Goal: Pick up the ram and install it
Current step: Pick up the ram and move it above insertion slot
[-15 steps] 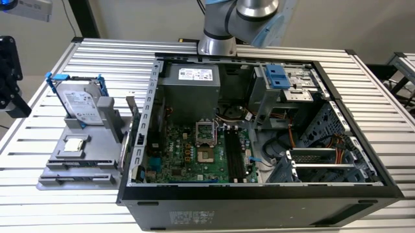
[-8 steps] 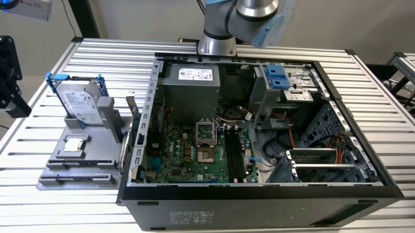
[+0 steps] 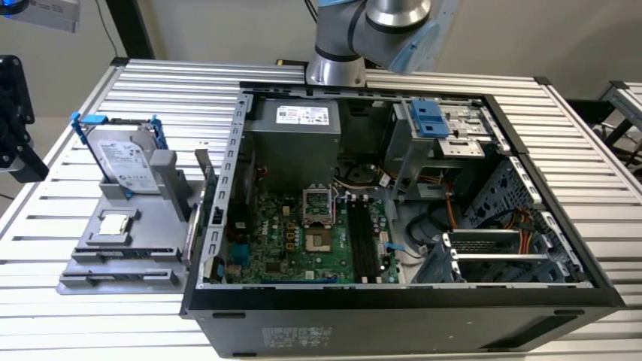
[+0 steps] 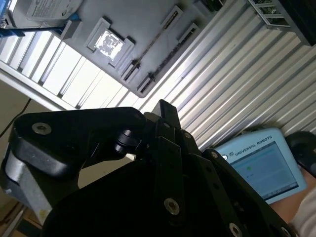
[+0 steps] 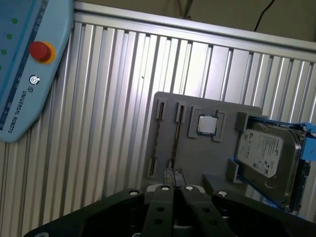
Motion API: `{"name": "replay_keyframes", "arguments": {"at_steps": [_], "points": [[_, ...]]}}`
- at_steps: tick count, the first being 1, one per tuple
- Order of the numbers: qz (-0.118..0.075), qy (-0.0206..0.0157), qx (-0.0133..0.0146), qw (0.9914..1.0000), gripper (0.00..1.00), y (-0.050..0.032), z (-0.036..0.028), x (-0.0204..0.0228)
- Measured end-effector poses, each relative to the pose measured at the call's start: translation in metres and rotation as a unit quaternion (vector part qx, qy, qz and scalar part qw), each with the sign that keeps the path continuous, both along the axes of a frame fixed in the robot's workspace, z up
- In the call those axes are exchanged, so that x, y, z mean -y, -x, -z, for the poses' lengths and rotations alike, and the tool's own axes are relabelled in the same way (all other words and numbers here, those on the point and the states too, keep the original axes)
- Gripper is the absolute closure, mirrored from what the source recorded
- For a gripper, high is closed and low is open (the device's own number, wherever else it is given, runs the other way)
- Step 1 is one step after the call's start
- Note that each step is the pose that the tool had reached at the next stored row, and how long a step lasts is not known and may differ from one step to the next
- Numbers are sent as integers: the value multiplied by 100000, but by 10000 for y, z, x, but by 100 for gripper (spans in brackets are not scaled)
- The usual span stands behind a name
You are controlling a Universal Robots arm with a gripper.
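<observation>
The ram (image 5: pixel 175 140) stands on edge in a slot of the grey holder tray (image 5: pixel 207 163), right beside the small square silver chip (image 5: pixel 207 124). It shows as a thin dark line in both wrist views (image 4: pixel 150 44). My gripper (image 5: pixel 174 173) hangs high above the tray's near end, well apart from the ram. Its black fingers (image 4: pixel 164 106) are pressed together with nothing between them. In the exterior view the open computer case (image 3: pixel 401 301) lies on the table, with the motherboard's black memory slots (image 3: pixel 363 237) bare.
A silver hard drive in a blue frame (image 3: pixel 125 162) stands at the tray's far end. A light-blue teach pendant (image 5: pixel 19 64) is held by a person above the ribbed aluminium table (image 3: pixel 60 316). The arm's body (image 3: pixel 371 30) rises behind the case.
</observation>
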State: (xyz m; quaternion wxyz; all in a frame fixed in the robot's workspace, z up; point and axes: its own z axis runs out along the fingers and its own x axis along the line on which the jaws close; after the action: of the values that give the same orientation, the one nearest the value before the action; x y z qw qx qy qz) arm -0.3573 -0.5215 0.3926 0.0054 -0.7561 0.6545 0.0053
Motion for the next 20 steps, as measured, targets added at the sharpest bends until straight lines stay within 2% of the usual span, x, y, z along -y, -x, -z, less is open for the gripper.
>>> {"name": "replay_keyframes", "arguments": {"at_steps": [7, 8, 20], "points": [[60, 2, 0, 100000, 100, 0, 0, 0], [68, 2, 0, 100000, 0, 0, 0, 0], [170, 2, 0, 100000, 0, 0, 0, 0]]}}
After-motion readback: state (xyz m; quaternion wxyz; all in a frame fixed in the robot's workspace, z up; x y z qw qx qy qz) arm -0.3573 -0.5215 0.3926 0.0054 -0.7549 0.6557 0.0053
